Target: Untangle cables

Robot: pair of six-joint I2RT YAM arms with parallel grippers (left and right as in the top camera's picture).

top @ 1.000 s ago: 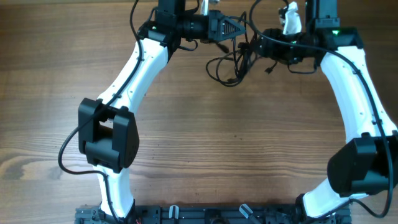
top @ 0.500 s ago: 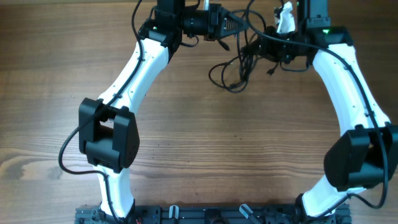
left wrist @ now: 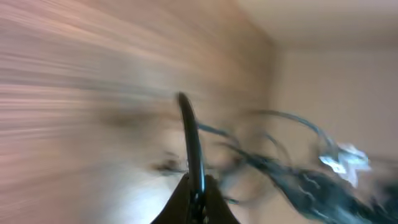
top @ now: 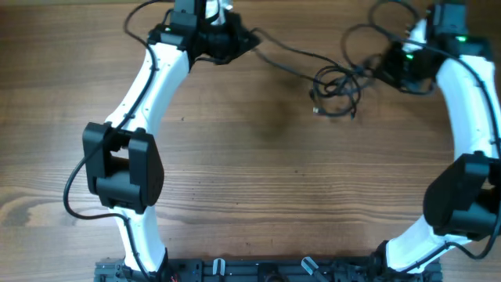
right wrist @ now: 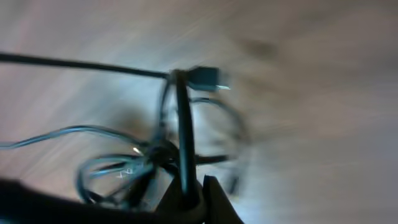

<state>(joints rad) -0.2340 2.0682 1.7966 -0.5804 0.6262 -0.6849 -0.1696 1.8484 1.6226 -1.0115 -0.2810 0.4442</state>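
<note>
With the right gripper (right wrist: 185,190) newly pinched shut on one cord and the left gripper (left wrist: 196,186) clamped on another, the arms have pulled apart, dragging the knot of thin black plug-ended cables (top: 337,83) rightward along the far side of the wooden table (top: 258,172), probably loosening it.

The bench (top: 258,172) is seen as matt brown wood with visible grain. The arm shells (top: 149,78) are shown in smooth white plastic. The cables (top: 335,81) are sheathed in thin black plastic.
</note>
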